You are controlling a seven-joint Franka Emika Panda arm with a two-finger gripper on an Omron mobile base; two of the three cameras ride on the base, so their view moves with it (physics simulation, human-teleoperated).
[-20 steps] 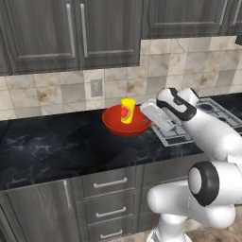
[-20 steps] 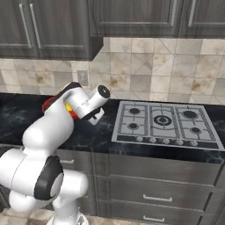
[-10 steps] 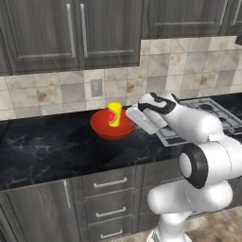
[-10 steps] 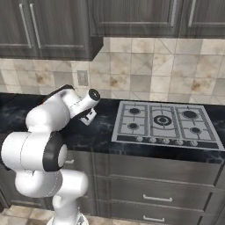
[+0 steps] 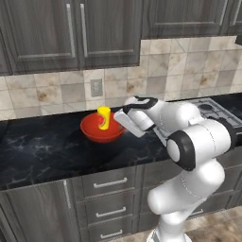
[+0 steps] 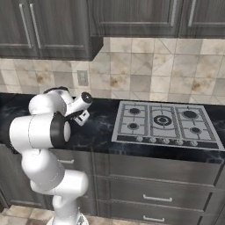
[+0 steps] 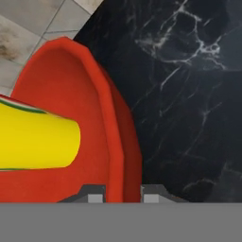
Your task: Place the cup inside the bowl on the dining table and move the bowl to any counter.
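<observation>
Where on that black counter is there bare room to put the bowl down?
The counter lies bare left of the bowl and in front of it toward the edge. Another bare strip runs between the hand and the cooktop. It is crowded where the hand grips the bowl's rim, cup inside.

Glossy red bowl (image 5: 101, 131) – smooth yellow cup (image 5: 104, 117) – above polished, white-veined black marble counter (image 5: 42, 151).

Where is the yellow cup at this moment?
In the left base view, the cup stands inside the red bowl held above the counter, below the wall outlet, left of the cooktop.
</observation>
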